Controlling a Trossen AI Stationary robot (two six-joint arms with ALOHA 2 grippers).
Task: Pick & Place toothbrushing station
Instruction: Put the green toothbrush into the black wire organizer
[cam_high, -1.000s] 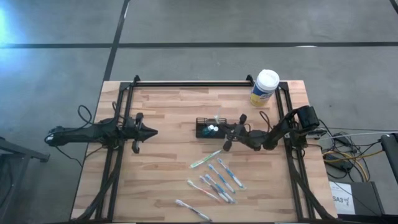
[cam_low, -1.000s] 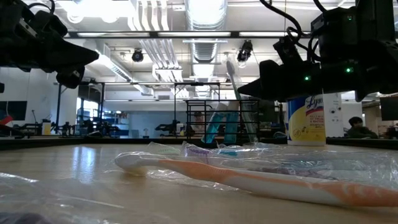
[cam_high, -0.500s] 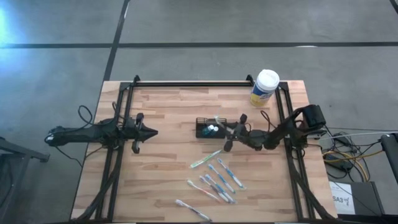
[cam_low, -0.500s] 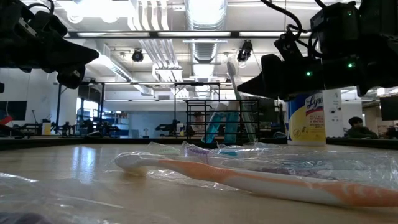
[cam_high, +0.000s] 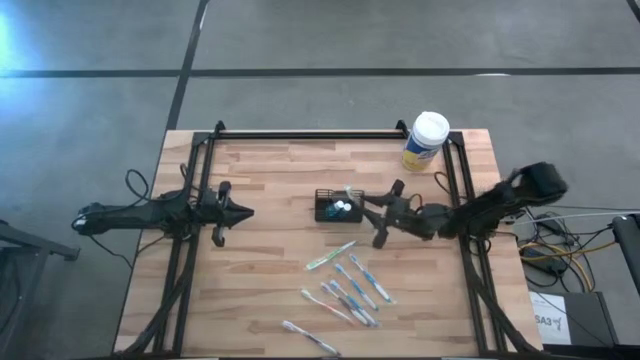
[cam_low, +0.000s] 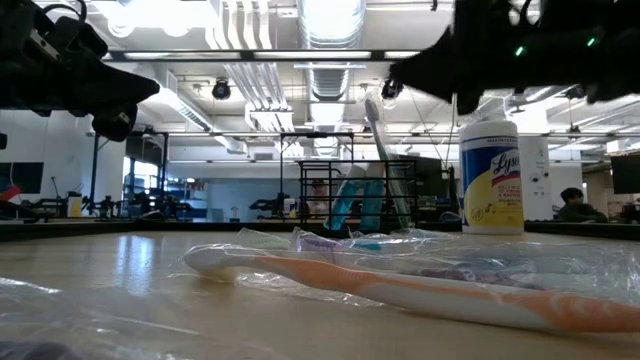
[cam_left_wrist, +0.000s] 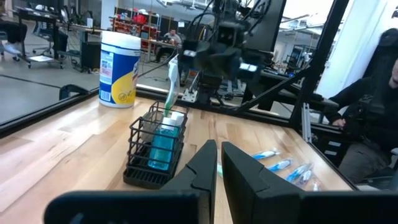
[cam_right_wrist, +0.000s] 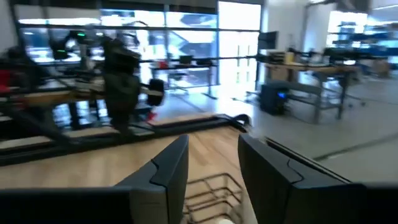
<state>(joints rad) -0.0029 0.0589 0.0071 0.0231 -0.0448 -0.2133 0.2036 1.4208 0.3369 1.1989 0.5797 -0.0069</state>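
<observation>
The right gripper (cam_high: 379, 217) has backed off and lifted from the caddy, its arm swinging toward the right edge of the high view, and its fingers now stand apart with nothing between them, where a moment ago they were down at the caddy's right end. That reads as a release: a green-handled toothbrush (cam_left_wrist: 170, 84) stands upright in the toothbrushing station (cam_high: 337, 207), so one delivery looks done and the arm is probably clearing to fetch another. The station sits at centre frame in the high view, just left of the right gripper and apart from it; in the left wrist view it holds the upright brush and two blue-teal bottles with white caps side by side. The left gripper (cam_high: 243, 211) waits at left of centre, fingers pressed together and empty, pointing at the station from well apart. Counting now: one caddy, one white-lidded canister (cam_high: 426, 141) at the upper right of the table, and on the boards in the lower centre one pale green brush (cam_high: 331, 255) lying alone, a cluster of roughly five wrapped blue-and-white brushes (cam_high: 356, 288) below it, though they overlap and the count is unsure, and one more wrapped brush (cam_high: 309, 338) near the bottom edge. Plenty left to load, by the look of it.
</observation>
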